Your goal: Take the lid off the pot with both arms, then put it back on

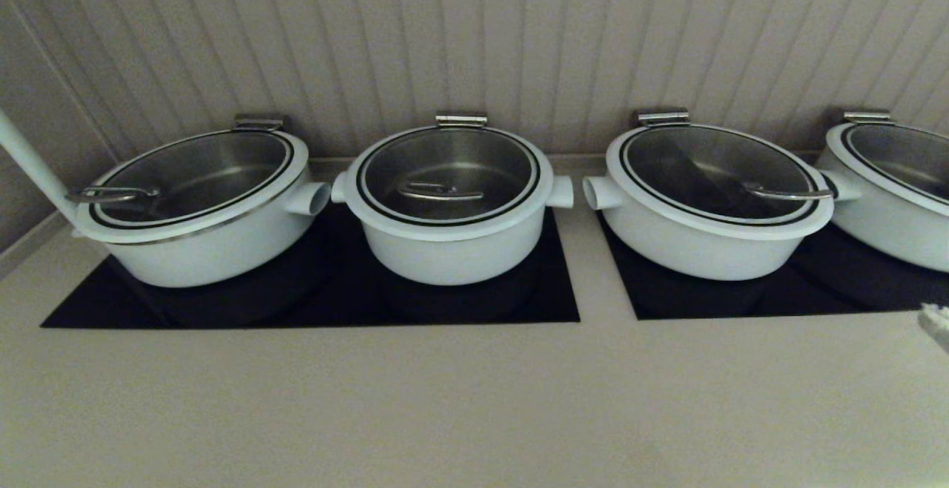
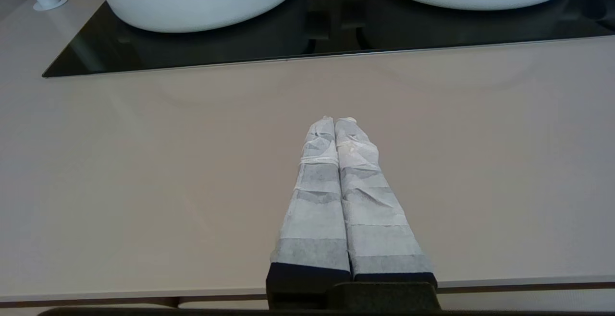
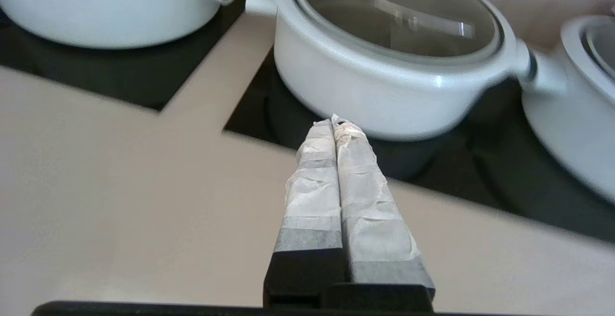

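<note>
From the head camera, four white pots are sitting in a row on two black cooktops (image 1: 474, 302); the pot (image 1: 452, 239), second from the left, is wearing the lid (image 1: 448, 176), seated flat. The right gripper (image 1: 936, 322) is just peeking in at the right edge.

Left wrist: the left gripper (image 2: 335, 121) is hovering over the beige counter (image 2: 144, 172), fingers pressed together, empty.

Right wrist: the right gripper's fingers are likewise pressed together, pointing toward a wider lidded pot (image 3: 384, 76).
</note>
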Controlling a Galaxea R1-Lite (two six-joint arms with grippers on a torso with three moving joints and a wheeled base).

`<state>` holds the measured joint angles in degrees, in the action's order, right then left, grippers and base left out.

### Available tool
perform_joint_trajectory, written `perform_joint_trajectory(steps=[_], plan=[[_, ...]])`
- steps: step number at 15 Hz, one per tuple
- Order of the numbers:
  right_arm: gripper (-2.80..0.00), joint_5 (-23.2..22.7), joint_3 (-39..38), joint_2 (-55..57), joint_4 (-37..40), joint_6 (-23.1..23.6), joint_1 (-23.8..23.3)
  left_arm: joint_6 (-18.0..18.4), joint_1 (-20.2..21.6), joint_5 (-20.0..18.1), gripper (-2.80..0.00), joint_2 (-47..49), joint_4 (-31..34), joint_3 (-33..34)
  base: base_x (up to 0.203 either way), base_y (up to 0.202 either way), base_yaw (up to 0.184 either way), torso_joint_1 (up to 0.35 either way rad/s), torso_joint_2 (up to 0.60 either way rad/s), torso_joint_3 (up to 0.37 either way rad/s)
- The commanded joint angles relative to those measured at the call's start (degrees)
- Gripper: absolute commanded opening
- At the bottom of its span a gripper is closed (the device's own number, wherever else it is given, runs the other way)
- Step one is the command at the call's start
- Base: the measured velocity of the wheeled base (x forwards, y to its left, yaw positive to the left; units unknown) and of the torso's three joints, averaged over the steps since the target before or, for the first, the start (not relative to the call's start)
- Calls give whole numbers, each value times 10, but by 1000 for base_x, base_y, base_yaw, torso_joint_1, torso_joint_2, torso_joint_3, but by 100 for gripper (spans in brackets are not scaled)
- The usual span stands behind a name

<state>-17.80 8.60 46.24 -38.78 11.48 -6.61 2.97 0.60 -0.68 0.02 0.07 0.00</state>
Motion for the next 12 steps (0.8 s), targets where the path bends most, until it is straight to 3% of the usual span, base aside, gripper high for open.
perform_joint_trajectory(steps=[1,4,7,10,12], plan=[[-280,10,-57,-138,15,-10,8,0,0,0,-280,1,0,0,0,0,0,0,0,0],[-280,46,-78,-276,132,-20,34,0,0,0,-280,0,0,0,0,0,0,0,0,0],[-280,129,-84,-392,324,-26,53,0,0,0,-280,0,0,0,0,0,0,0,0,0],[-280,154,-86,-462,389,-48,62,0,0,0,-280,0,-1,0,0,0,0,0,0,0],[-280,155,-86,-462,390,-57,62,0,0,0,-280,0,0,0,0,0,0,0,0,0]])
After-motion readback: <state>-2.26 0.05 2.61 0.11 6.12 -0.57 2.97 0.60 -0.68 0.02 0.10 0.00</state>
